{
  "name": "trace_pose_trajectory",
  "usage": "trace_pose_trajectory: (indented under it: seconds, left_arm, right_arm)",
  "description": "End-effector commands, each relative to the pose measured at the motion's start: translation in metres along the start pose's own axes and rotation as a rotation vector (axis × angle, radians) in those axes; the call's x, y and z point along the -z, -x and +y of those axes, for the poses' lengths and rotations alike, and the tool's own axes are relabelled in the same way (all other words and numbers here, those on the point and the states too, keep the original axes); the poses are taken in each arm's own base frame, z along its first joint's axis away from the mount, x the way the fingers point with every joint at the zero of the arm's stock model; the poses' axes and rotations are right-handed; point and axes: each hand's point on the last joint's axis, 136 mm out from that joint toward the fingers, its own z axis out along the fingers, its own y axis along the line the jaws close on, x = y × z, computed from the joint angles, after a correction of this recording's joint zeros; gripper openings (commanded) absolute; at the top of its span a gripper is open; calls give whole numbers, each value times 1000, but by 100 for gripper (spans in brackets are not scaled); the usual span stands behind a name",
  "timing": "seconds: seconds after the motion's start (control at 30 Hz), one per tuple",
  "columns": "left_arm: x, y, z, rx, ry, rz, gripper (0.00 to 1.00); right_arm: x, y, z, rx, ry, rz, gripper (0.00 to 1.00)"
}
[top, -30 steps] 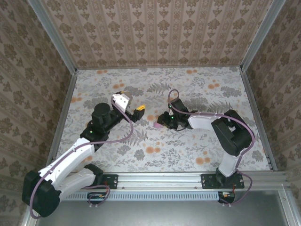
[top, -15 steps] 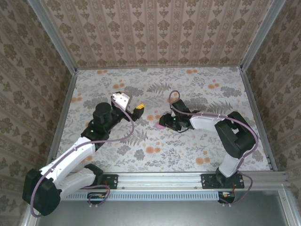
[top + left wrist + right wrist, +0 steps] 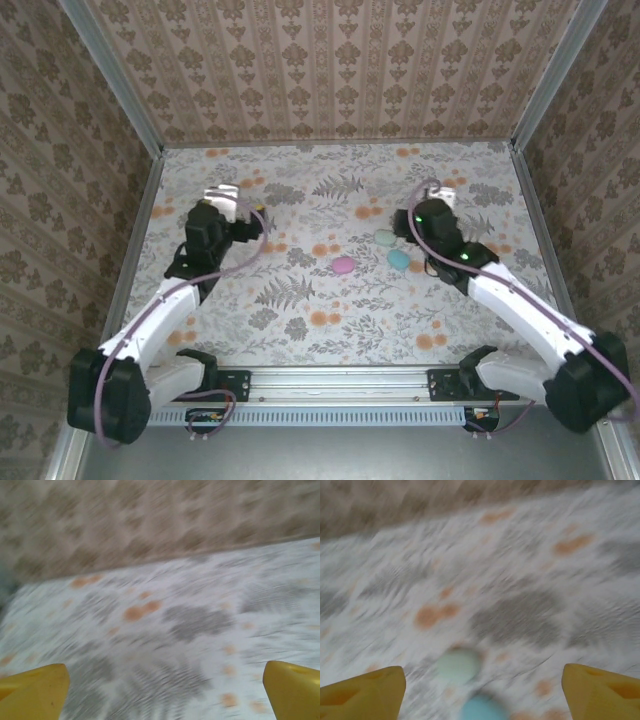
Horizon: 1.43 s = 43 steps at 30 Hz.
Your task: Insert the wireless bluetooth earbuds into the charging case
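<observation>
Mint case [image 3: 458, 664] and blue case [image 3: 482, 709] lie near together on worktop [image 3: 300, 335]; left hand [image 3: 162, 690], right hand [image 3: 482, 687] gape wide, empty. Risk: grabbing one nudges its neighbour away.

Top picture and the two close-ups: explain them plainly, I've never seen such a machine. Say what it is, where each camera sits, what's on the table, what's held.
These are two robot arms bolted at the near edge of a flowery table. The top picture looks down from above and behind them: left arm on the left, right arm on the right. The two close-ups, both blurred, come from a camera on each wrist; the yellow fingertips in the bottom corners are that arm's own jaws. On the table lie three small egg-shaped cases: a pink case, a mint case and a blue case. The right wrist camera sees the mint and blue ones. Both pairs of jaws stand wide open, holding nothing.
</observation>
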Motion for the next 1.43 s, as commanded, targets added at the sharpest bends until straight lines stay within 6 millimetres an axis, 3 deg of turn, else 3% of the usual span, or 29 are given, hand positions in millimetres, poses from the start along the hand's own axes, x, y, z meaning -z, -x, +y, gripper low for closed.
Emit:
trace_pose_trajectory:
  seconds: [0.0,0.1,0.2,0.47,0.6,0.7,0.73,0.87,1.4]
  left_arm:
    - [-6,-25,53,51,228,99,100]
    - [-15,-40,75,13,288,138,100]
    - [-25,-52,87,-33,313,132,100]
    - [-57,-76,78,-7,178,114,100]
    - [-57,-93,74,-3,158,49,100]
    - [-59,-103,72,-5,140,8,100]
    - [-59,-105,75,16,145,32,100]
    - [-59,-105,77,18,151,28,100]
    - [-59,-105,75,15,134,28,100]
  right_arm:
    - [-28,-18,-71,144,-226,-45,86]
    - [-56,-44,-84,56,-124,-16,86]
    - [-69,-53,-74,95,-27,-74,86]
    - [-76,-39,-45,200,188,-221,88]
    - [-90,-60,-40,204,239,-252,90]
    - [-100,-63,-47,190,186,-178,94]
    - [-106,-60,-52,174,149,-176,100]
    - [-112,-55,-71,117,42,-165,100]
    - [-112,-56,-64,144,60,-157,100]
